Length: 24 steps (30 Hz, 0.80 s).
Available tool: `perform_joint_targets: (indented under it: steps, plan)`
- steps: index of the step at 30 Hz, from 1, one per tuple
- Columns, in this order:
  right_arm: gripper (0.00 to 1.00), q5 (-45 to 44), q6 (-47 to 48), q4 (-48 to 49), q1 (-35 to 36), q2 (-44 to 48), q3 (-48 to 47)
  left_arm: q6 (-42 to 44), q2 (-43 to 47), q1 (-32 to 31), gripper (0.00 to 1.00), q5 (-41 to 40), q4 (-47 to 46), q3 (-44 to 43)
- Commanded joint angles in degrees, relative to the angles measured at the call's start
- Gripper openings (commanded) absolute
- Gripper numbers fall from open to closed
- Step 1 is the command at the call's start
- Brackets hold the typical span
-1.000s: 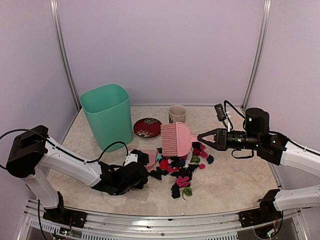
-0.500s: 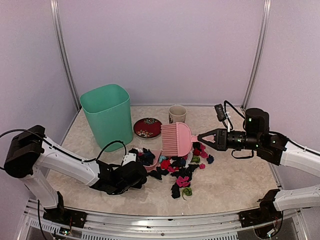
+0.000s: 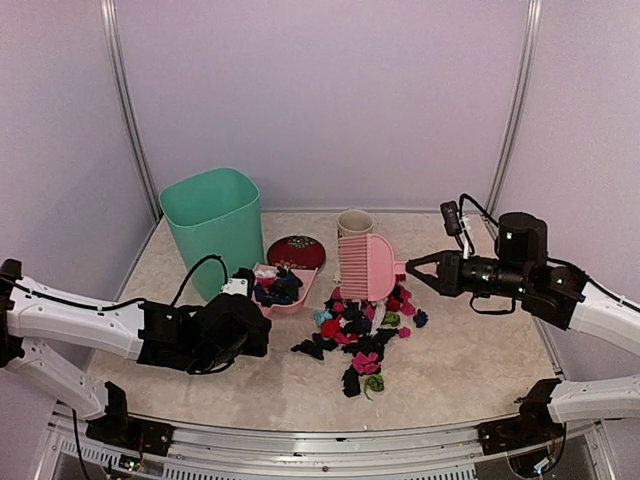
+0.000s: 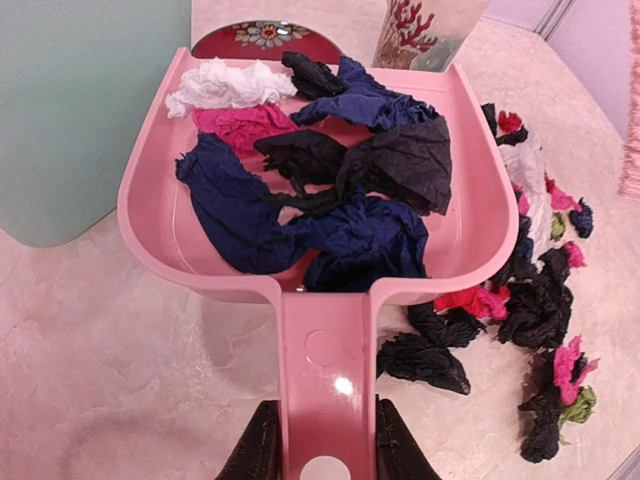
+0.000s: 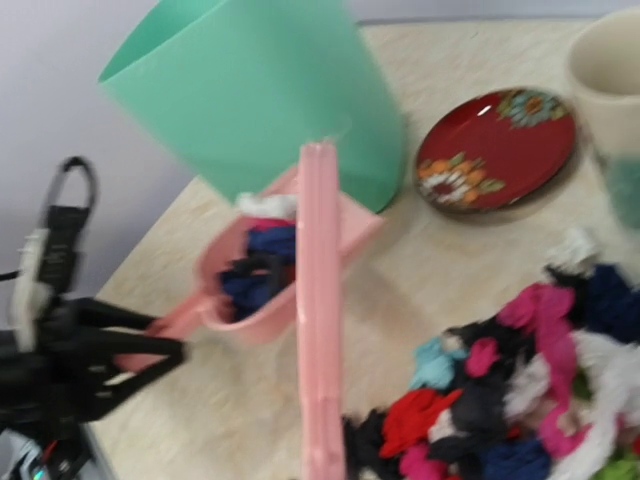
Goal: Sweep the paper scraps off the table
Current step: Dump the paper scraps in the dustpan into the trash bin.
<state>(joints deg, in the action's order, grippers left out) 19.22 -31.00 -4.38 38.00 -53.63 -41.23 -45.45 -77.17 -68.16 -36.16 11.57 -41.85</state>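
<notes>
My left gripper (image 4: 325,452) is shut on the handle of a pink dustpan (image 4: 320,350). The pan holds several paper scraps (image 4: 330,190), blue, black, pink and white. In the top view the dustpan (image 3: 281,291) hangs a little above the table (image 3: 470,370), next to the green bin, with the left gripper (image 3: 247,318) in front of it. A heap of paper scraps (image 3: 360,335) lies mid-table. My right gripper (image 3: 410,270) is shut on a pink comb-like brush (image 3: 365,265), held above the heap's far edge. In the right wrist view the brush (image 5: 320,300) shows edge-on and blurred, and the fingers are hidden.
A green bin (image 3: 215,230) stands at the back left. A red plate (image 3: 295,253) and a cup (image 3: 354,225) sit behind the heap, near the back wall. The metal front rail (image 3: 320,440) runs along the near edge.
My left arm has drawn back to the left and lifted the loaded dustpan toward the bin. Its jaws tightened on the handle. The brush has shifted slightly right and up.
</notes>
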Motion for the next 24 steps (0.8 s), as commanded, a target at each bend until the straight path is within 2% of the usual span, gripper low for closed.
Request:
perform_joint_targets:
  steps: [1,14,19,24]
  plan:
    - [0.00,-6.7,2.8,-3.3,-0.6,2.3,-3.6,5.2,6.6,0.8,0.00,1.4,3.3,-3.4]
    - [0.00,-9.7,3.6,-5.2,-0.6,3.5,-4.6,18.2,14.5,3.8,0.00,7.1,11.9,-16.3]
    - [0.00,-9.3,3.3,-4.4,-0.6,2.8,-4.0,21.7,12.6,7.8,0.00,10.3,17.6,-25.0]
    - [0.00,-8.9,2.7,-3.1,-0.6,2.6,-3.5,23.2,12.1,14.1,0.00,16.3,19.3,-30.1]
